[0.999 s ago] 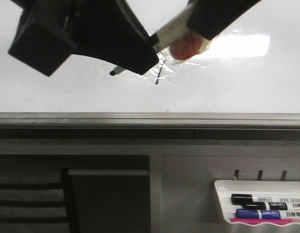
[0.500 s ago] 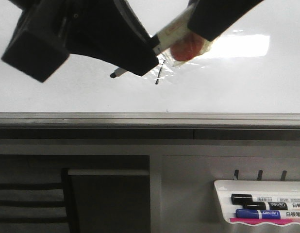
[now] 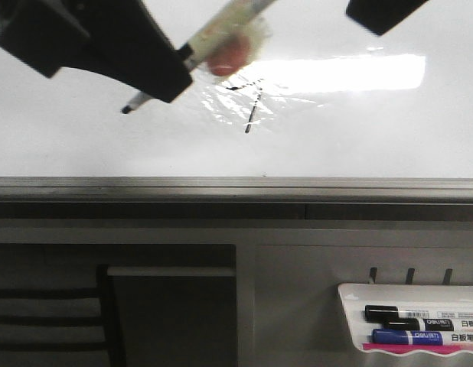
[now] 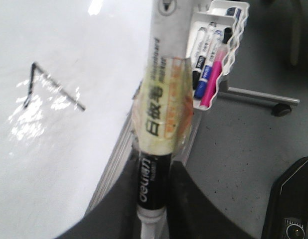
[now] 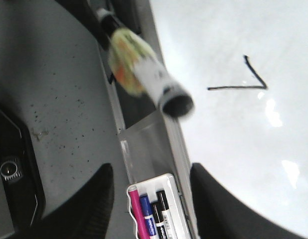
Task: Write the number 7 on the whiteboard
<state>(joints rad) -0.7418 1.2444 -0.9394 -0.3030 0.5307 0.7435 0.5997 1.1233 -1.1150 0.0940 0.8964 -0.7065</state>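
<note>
Black strokes of the number 7 (image 3: 252,107) sit complete on the whiteboard (image 3: 359,138) as the left gripper (image 4: 153,219), clenched on the marker (image 4: 161,124), swings away leftward; the right gripper (image 5: 149,199), now released, has withdrawn.

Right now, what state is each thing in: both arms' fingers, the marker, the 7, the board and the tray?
left gripper: fingers shut on the marker.
marker: held, tip off the board beside the strokes.
right gripper: fingers open, empty.
number 7: bar and slanted downstroke both drawn.
whiteboard: glossy, otherwise unmarked.
marker tray: holding spare markers.
</note>
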